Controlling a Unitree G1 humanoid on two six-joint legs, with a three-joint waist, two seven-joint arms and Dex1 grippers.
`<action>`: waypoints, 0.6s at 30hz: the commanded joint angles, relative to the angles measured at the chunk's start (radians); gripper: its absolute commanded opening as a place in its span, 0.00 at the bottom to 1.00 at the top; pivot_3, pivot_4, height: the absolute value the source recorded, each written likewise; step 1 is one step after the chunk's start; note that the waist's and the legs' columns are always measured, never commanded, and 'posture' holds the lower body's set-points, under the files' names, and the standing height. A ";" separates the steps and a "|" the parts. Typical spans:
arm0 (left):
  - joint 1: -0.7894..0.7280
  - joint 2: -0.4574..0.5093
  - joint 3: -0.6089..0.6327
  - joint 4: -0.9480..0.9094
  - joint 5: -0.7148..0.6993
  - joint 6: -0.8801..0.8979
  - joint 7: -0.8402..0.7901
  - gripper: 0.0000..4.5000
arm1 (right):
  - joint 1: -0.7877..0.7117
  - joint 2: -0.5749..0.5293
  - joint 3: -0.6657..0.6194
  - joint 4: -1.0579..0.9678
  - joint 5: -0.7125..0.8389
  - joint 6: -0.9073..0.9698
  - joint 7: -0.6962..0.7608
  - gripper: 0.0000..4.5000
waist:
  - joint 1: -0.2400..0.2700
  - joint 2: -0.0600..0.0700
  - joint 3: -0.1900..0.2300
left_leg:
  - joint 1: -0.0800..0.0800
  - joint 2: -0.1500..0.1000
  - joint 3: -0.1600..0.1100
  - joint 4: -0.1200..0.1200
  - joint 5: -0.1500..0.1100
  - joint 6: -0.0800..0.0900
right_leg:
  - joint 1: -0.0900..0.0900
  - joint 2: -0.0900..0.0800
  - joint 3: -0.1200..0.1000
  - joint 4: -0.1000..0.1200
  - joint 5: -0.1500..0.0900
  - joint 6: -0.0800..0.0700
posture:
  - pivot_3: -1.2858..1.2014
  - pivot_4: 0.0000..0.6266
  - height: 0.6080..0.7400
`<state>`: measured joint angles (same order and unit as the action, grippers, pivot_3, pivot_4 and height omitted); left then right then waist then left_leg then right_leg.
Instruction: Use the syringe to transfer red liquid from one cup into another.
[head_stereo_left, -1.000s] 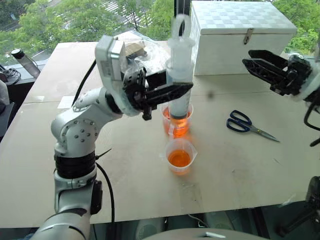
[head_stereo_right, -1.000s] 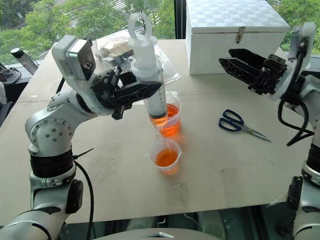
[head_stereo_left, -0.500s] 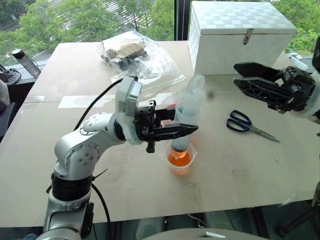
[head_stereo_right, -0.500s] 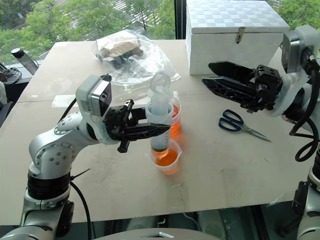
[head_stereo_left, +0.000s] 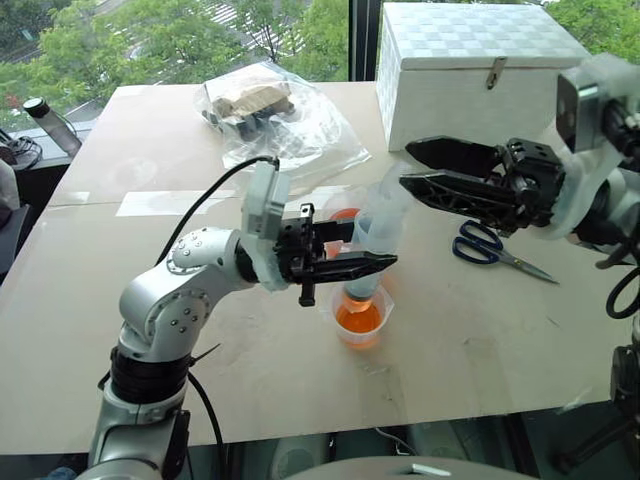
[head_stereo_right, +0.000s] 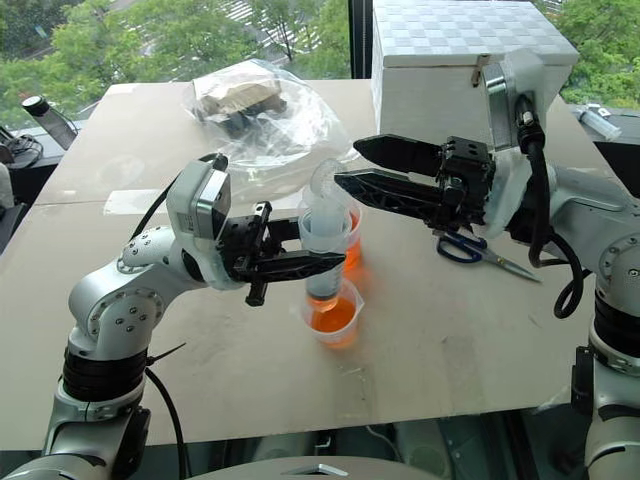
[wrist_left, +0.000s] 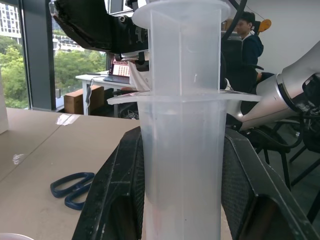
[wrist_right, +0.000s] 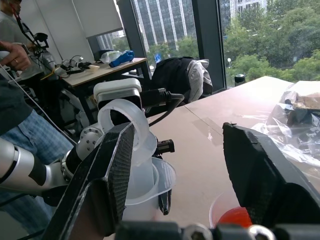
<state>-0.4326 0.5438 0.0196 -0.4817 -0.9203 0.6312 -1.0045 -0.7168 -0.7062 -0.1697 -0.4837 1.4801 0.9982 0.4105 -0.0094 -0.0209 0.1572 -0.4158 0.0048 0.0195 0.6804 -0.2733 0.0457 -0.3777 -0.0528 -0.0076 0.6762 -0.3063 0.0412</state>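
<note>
My left gripper (head_stereo_left: 375, 255) is shut on the barrel of the syringe (head_stereo_right: 322, 235) and holds it upright. The syringe's lower end, tinted orange, sits in the mouth of the shorter cup (head_stereo_left: 360, 322), which holds red liquid (head_stereo_left: 359, 318). Just behind it stands the taller cup (head_stereo_right: 352, 240), also with red liquid and partly hidden by the syringe. My right gripper (head_stereo_right: 347, 164) comes in from the right at the level of the plunger's ring top (wrist_right: 125, 125). It is open, and the ring lies close to one finger (wrist_right: 107, 165).
A white box (head_stereo_left: 480, 70) stands at the back right. Blue-handled scissors (head_stereo_left: 495, 250) lie right of the cups. A clear plastic bag (head_stereo_left: 270, 115) with dark items sits at the back, and a bottle (head_stereo_left: 50, 125) at the far left. A person (wrist_left: 247, 37) stands in the room.
My left gripper carried the syringe from the taller cup down into the shorter cup. My right gripper swung left to the plunger's top, and its fingers stayed open.
</note>
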 joint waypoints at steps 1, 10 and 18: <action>-0.012 -0.012 -0.008 0.001 0.018 -0.034 -0.008 0.31 | -0.024 -0.007 -0.002 -0.019 0.031 -0.016 -0.033 0.31 | -0.001 0.000 0.000 | 0.000 0.000 0.000 0.000 0.000 0.000 | 0.000 0.000 0.000 0.000 0.000 0.000 | 0.52 0.24 1.00; -0.015 -0.039 -0.014 0.009 0.026 -0.043 0.003 0.31 | 0.018 -0.049 0.002 -0.060 0.107 -0.006 -0.058 0.01 | -0.001 0.000 0.000 | 0.000 0.000 0.000 0.000 0.000 0.000 | 0.000 0.000 0.000 0.000 0.000 0.000 | 0.52 0.24 1.00; -0.034 -0.052 -0.016 0.014 0.022 -0.040 0.009 0.31 | 0.077 -0.088 0.042 -0.089 0.112 0.005 -0.045 0.01 | -0.002 0.000 0.000 | 0.000 0.000 0.000 0.000 0.000 0.000 | 0.000 0.000 0.000 0.000 0.000 0.000 | 0.52 0.24 1.00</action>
<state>-0.4333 0.5006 -0.0135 -0.4478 -0.8840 0.6140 -0.9994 -0.6613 -0.7801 -0.1617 -0.5293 1.5868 0.9865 0.3517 -0.0111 -0.0210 0.1571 -0.4159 0.0049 0.0193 0.6804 -0.2734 0.0458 -0.3777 -0.0529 -0.0076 0.6763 -0.3063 0.0412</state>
